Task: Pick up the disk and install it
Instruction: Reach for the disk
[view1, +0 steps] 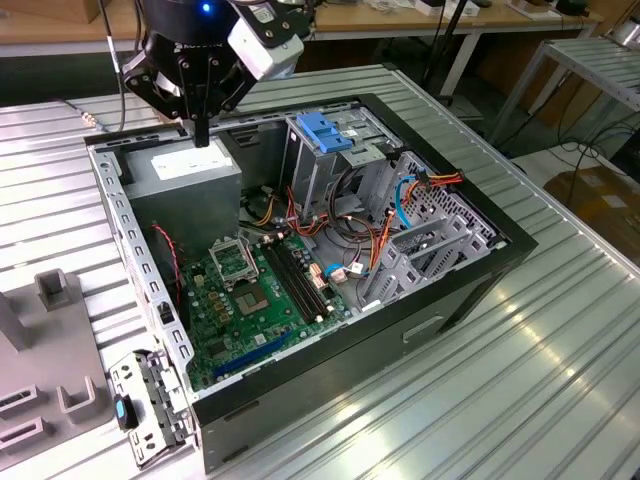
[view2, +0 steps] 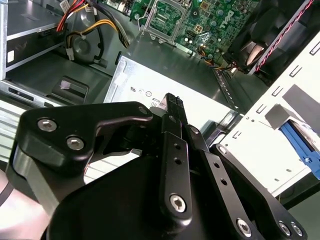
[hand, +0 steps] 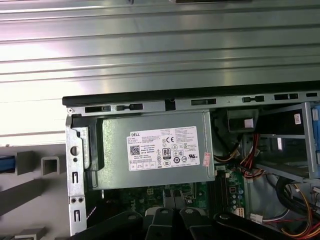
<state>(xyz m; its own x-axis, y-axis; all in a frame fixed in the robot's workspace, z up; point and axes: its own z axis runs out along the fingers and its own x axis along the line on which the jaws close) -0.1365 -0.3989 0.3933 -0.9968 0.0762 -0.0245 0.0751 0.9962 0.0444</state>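
My gripper (view1: 202, 136) hangs over the back left corner of the open computer case (view1: 470, 270), just above the grey power supply box (view1: 190, 180). Its black fingers (view2: 172, 102) are pressed together with nothing between them. In the first wrist view the power supply (hand: 155, 150) lies straight below. A blue strip (hand: 4, 164) shows beside grey fixture blocks (hand: 50, 164) outside the case's wall. The same blue piece (view2: 300, 145) appears in the second wrist view. It may be the disk's side rail, but the rest is cut off and I cannot tell.
Inside the case are a green motherboard (view1: 255, 295), loose red, orange and blue cables (view1: 400, 195), and a grey drive cage topped by a blue latch (view1: 325, 130). Grey fixtures (view1: 50, 300) and a metal bracket (view1: 145, 410) lie on the ribbed metal table (view1: 560, 360), on the exterior view's left.
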